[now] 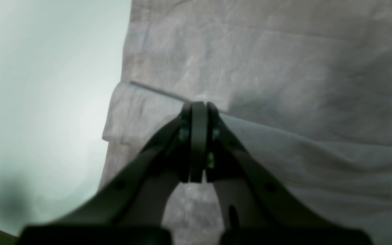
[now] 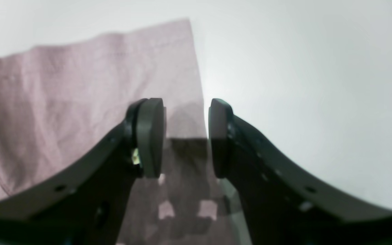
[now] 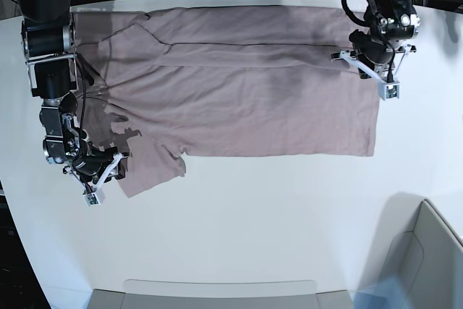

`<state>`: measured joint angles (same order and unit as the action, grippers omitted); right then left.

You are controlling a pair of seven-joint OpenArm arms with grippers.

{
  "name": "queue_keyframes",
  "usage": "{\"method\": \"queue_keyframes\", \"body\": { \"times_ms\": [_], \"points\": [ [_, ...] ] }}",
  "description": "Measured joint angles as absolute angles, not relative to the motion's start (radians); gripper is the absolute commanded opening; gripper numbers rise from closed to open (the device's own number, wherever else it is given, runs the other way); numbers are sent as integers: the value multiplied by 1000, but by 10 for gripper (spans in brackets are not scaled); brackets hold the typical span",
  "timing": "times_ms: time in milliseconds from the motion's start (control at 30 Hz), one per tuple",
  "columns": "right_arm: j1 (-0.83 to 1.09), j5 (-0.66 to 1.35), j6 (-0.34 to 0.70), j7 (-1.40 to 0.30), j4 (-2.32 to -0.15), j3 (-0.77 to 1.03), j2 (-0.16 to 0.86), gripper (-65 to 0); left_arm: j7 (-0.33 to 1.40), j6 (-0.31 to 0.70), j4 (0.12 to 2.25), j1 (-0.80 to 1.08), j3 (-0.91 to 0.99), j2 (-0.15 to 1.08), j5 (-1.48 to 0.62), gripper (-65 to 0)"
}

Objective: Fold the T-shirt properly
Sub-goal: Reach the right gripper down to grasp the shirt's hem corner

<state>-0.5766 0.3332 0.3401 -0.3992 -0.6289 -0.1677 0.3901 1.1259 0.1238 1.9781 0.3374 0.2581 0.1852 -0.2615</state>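
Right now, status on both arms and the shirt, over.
Left gripper shut, empty, above the shirt's folded edge. Right gripper open over the sleeve edge. Shirt spread flat, top folded. Nothing in the way.

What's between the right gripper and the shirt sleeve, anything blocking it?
Nothing visible. The right gripper is open, its jaws straddling the edge of the T-shirt with only bare white table beside it. The left gripper is already shut, empty, above a fold of the shirt.
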Motion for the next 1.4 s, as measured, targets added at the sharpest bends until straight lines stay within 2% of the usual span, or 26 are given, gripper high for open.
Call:
{"method": "queue_keyframes", "body": {
  "times_ms": [100,233,433,667,767,1033,1400],
  "points": [
    [-577,337,321,-396,-629,-168,402,-420,1126,124,1978,337,258,180,-262,-650],
    [-570,333,228,-349,-628,-167,434,-420,1127,121,1978,331,258,180,-261,-650],
    [-561,334,227,-343,-583,-173,442,-421,1126,121,1978,314,257,180,-262,-650],
    [-563,337,217,-315,-570,-173,372,-421,1126,121,1978,315,257,181,-262,-650],
    [-565,337,242,-313,-574,-177,350,-421,1126,121,1978,301,257,181,-262,-650],
    [-567,337,262,-312,-582,-213,354,-421,1126,121,1978,299,257,180,-262,-650],
    [-519,337,272,-342,-727,-215,376,-421,1126,121,1977,299,257,180,-262,-650]
  ]
}}
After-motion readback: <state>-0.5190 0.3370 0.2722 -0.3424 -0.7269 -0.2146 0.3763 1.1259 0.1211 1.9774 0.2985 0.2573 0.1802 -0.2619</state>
